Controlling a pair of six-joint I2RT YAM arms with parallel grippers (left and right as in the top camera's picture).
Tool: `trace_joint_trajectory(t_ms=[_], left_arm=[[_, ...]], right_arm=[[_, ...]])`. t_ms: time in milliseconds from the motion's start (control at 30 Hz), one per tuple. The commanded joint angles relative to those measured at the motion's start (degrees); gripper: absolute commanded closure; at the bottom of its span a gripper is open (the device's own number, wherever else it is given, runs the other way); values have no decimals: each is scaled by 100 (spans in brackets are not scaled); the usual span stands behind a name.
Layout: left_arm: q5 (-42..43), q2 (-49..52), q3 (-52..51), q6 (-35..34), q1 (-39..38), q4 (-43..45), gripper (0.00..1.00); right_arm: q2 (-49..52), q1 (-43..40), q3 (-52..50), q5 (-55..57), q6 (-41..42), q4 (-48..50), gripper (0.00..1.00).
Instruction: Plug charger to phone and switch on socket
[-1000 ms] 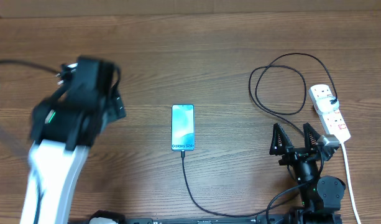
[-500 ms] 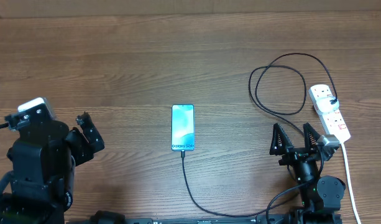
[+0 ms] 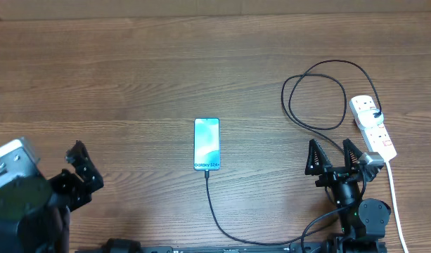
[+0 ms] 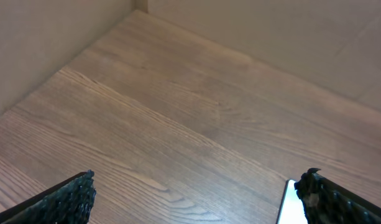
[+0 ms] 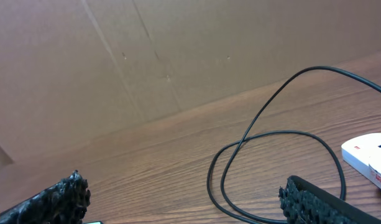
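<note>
Phone: the slim rectangular smartphone with a light blue-green screen (image 3: 207, 143) lies flat near the middle of the brown wooden table (image 3: 131, 77), with its "Galaxy S24+" end toward the robot.
Charger: the long thin black cable (image 3: 214, 209) meets the phone's near end with its tip and curves away to the near table edge. Another stretch lies in loose loops at the right rear. The white plug head (image 3: 376, 112) sits in the far outlet of the strip.
Socket: the white elongated power strip (image 3: 373, 128) lies by the table's right edge, and its thick white cord (image 3: 393, 190) trails toward the robot. The switch position is too small to tell.
Left claw (image 4: 197, 179): spread wide, holding nothing, at the near left, apart from the phone.
Right claw (image 3: 330, 147): spread wide and empty, just beside the power strip, between it and the phone.
</note>
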Motion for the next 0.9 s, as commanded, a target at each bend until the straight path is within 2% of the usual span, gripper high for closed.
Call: trace_joint_trajectory(t_ms=[0, 567, 733, 867], left_arm=[[-15, -236, -2, -133, 35, 0, 0], [24, -682, -50, -251, 35, -181, 0], [20, -866, -669, -249, 35, 337, 0], [258, -1215, -1880, -249, 35, 1351, 0]], right_arm=[[-57, 17, -61, 79, 20, 26, 0], [-57, 17, -61, 79, 20, 26, 0], [-57, 17, -61, 79, 20, 26, 0], [-57, 17, -61, 79, 20, 26, 0]])
